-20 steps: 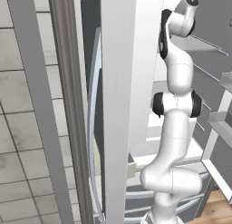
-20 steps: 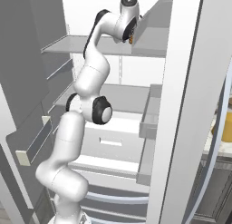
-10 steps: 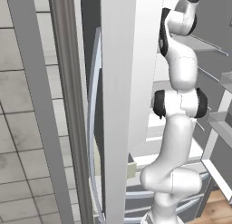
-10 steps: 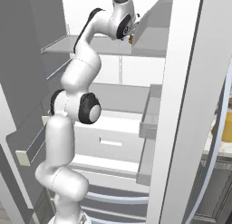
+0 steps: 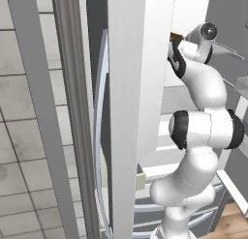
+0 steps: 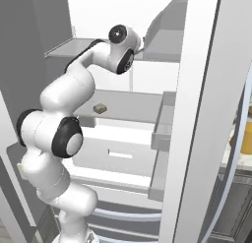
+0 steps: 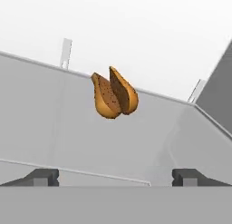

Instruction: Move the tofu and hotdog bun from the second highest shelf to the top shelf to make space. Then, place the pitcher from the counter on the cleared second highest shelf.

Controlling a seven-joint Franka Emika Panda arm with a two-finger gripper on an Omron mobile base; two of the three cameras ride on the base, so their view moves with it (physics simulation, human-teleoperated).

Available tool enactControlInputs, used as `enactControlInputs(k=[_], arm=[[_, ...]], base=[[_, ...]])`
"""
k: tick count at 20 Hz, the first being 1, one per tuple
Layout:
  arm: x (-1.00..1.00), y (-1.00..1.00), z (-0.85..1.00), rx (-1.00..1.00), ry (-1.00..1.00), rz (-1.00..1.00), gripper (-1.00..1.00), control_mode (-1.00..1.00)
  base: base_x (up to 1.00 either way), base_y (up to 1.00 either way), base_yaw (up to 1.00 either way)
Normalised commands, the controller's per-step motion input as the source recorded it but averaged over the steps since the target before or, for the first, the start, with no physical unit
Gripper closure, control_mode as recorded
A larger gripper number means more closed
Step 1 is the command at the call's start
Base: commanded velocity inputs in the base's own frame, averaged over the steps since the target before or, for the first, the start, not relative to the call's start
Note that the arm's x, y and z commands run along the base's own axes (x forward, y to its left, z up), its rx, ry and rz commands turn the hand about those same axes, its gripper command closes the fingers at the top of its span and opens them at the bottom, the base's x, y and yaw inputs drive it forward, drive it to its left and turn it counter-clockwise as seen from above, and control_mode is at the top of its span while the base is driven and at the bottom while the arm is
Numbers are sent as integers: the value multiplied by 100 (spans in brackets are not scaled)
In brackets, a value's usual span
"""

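In the hand view the hotdog bun [image 7: 112, 94] lies end-on on the pale grey top shelf [image 7: 54, 123], a short way ahead of my gripper [image 7: 115, 177]. The gripper is open and holds nothing; a dark fingertip [image 7: 43, 177] shows at each lower corner. From the left base a brown sliver of the bun [image 5: 175, 36] shows beside my wrist. The tofu [image 6: 100, 108] is a small beige block on the second highest shelf [image 6: 133, 105], below my hand. At the right edge, a patch of the orange pitcher [image 6: 245, 140] shows above the counter [image 6: 235, 167].
The open fridge door [image 5: 131, 112] stands close on the left of the arm. Another door panel [image 6: 197, 124] rises on the right. White drawers [image 6: 118, 153] sit under the tofu's shelf. The tiled wall [image 5: 24, 136] is at far left.
My hand has drawn back and down from the top shelf, and the elbow has folded. The bun stays on the shelf. The gripper has opened.
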Motion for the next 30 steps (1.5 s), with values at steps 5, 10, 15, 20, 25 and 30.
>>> enactControlInputs(k=[5, 10, 15, 20, 25, 30], arm=[[-100, 0, 13, 0, -3, 0, -100, -100], [-100, 5, 2, -1, 2, 0, -100, -100], [-100, 11, -15, 0, 2, 1, -100, -100], [-92, 46, -54, 0, 12, 1, -100, -100], [-66, 61, -52, 1, 22, 0, -100, -100], [-42, 56, -43, 4, 29, 2, -100, -100]], base=[[0, 0, 0], [0, 0, 0], [0, 0, 0], [0, 0, 0], [0, 0, 0], [0, 0, 0]])
